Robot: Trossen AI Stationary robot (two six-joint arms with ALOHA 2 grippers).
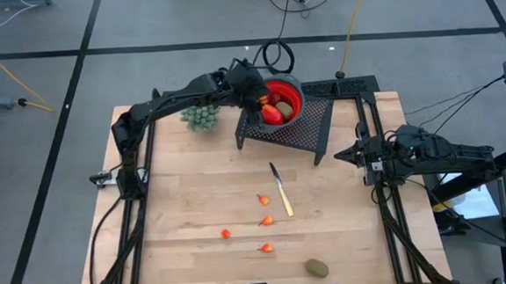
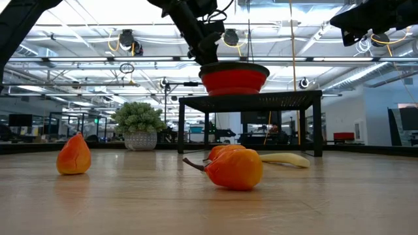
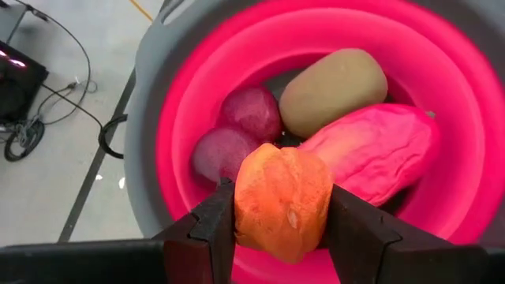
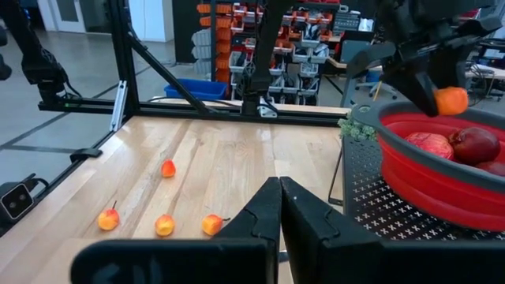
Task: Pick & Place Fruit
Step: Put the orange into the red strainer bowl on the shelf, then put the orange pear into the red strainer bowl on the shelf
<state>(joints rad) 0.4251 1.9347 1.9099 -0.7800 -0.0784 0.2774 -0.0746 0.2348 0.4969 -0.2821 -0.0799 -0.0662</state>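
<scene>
1. The left gripper [image 3: 282, 225] hangs over the red bowl [image 1: 291, 94], its 2 fingers clamped on a small orange fruit [image 3: 282, 201]. In the right wrist view the same piece shows as an orange dot held just above the bowl's rim.
2. The bowl sits on a black mesh stand [image 1: 300, 126] at the far side of the wooden table [image 1: 195, 198]. Inside it lie a brownish-green oval [image 3: 333, 91], a red-orange oblong fruit [image 3: 375, 150] and 2 dark red rounds [image 3: 237, 134]; whether those are 2 fruits or halves of 1 is hard to tell.
3. The right gripper [image 4: 280, 201] waits at the table's right edge, beside the stand, with its fingers pressed together and nothing between them.
4. 4 tiny orange fruits [image 1: 264, 199] lie scattered on the near half of the table, well apart from the bowl. In the low view 1 of them shows a thin stem.
5. A second brownish-green oval [image 1: 316, 268] rests near the front edge, toward the right.
6. A knife [image 1: 281, 190] with a yellow handle lies on the boards between the stand and the small fruits.
7. A pale green knobbly bunch [image 1: 200, 118] sits just left of the stand, under the left arm.
</scene>
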